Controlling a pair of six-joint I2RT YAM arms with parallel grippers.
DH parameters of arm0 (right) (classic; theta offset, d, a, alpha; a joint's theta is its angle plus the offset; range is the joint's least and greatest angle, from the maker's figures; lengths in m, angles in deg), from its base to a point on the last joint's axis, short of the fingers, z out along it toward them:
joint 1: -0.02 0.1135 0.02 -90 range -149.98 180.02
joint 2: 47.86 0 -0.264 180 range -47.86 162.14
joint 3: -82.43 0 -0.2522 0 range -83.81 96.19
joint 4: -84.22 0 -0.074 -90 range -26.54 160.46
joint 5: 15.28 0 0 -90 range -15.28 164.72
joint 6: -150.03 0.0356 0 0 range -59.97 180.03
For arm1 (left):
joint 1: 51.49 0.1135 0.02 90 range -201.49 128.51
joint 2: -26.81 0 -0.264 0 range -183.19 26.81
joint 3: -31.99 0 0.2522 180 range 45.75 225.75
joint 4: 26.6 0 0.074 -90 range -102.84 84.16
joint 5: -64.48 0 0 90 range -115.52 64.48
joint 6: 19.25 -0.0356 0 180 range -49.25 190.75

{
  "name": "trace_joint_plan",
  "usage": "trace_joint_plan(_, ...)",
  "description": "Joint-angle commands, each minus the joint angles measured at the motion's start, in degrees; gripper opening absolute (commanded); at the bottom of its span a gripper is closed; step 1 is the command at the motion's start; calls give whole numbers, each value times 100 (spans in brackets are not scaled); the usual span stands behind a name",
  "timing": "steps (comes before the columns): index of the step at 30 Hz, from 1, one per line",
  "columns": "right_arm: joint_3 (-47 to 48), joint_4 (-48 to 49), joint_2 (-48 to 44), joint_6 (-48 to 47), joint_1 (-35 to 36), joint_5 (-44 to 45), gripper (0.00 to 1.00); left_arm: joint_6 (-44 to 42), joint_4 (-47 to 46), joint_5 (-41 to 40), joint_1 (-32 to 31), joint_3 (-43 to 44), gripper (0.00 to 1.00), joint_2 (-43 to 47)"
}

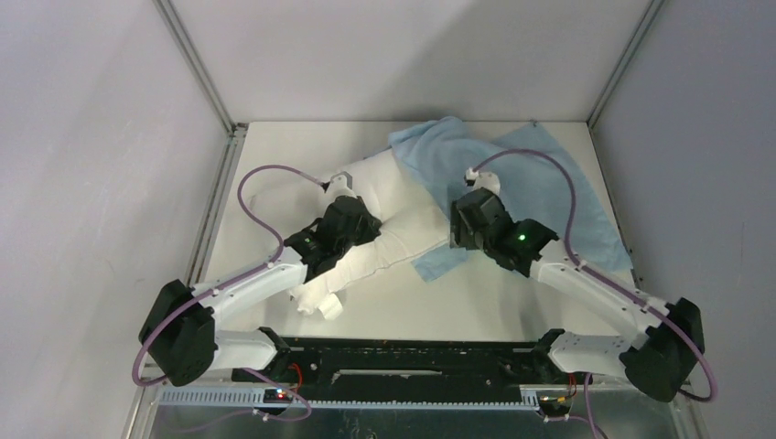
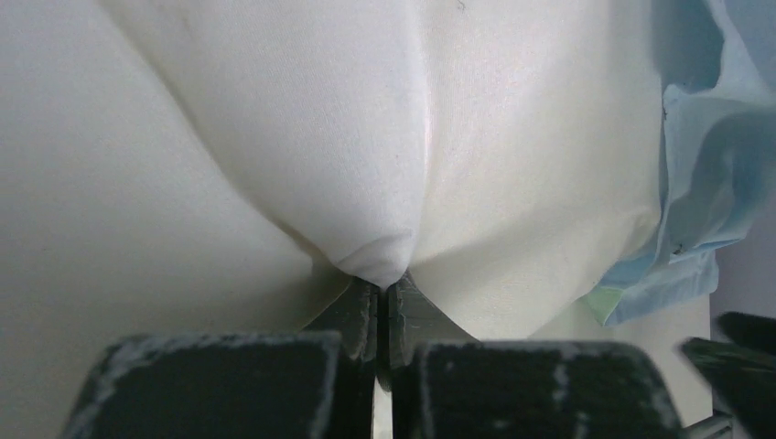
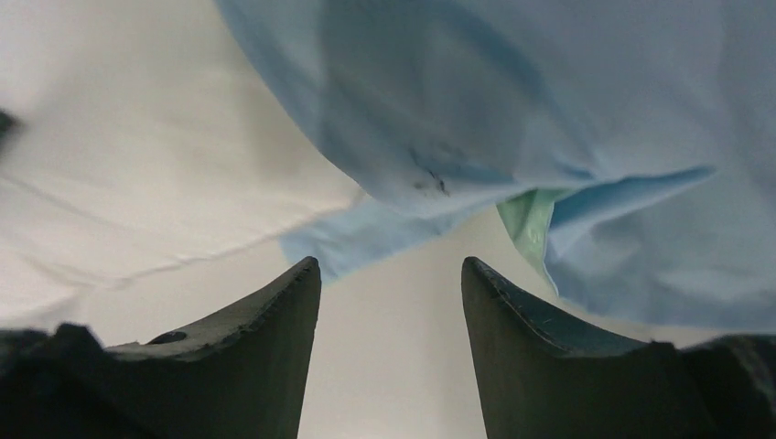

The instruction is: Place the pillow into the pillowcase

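Note:
The off-white pillow (image 1: pixel 403 233) lies slantwise across the table's middle, its far end lying on the edge of the light blue pillowcase (image 1: pixel 549 187), which is spread at the back right. My left gripper (image 1: pixel 361 224) is shut on a pinch of pillow cloth (image 2: pixel 380 261), and the pillow fills the left wrist view. My right gripper (image 1: pixel 462 229) is open and empty above the pillowcase's near edge. In the right wrist view the right gripper (image 3: pixel 391 267) hangs just short of the blue hem (image 3: pixel 366 240), with the greenish inner side (image 3: pixel 531 219) showing at the mouth.
The white table (image 1: pixel 494 302) is walled by grey panels at the left, back and right. Purple cables loop over both arms. A small white tag (image 1: pixel 329 308) sticks out at the pillow's near end.

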Motion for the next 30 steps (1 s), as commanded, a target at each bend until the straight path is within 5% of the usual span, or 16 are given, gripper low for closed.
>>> trace_joint_plan(1,-552,608,189,273,64,286,60,53,352,137,20,210,0,-50)
trace_joint_plan(13,-705,1301,1165,-4,-110,1334,56,28,596,-11,27,359,0,-22)
trace_joint_plan(15,-615,1212,1298,-45,-174,1463,43,18,624,-65,27,401,0,-39)
trace_joint_plan(19,-198,767,1272,-123,384,1591,0,53,589,-123,27,502,0,-133)
trace_joint_plan(23,125,753,876,-113,1627,1071,0,156,533,-323,-16,614,0,-181)
trace_joint_plan(30,143,955,1034,-156,994,-39,0,174,414,-505,-291,681,0,-93)
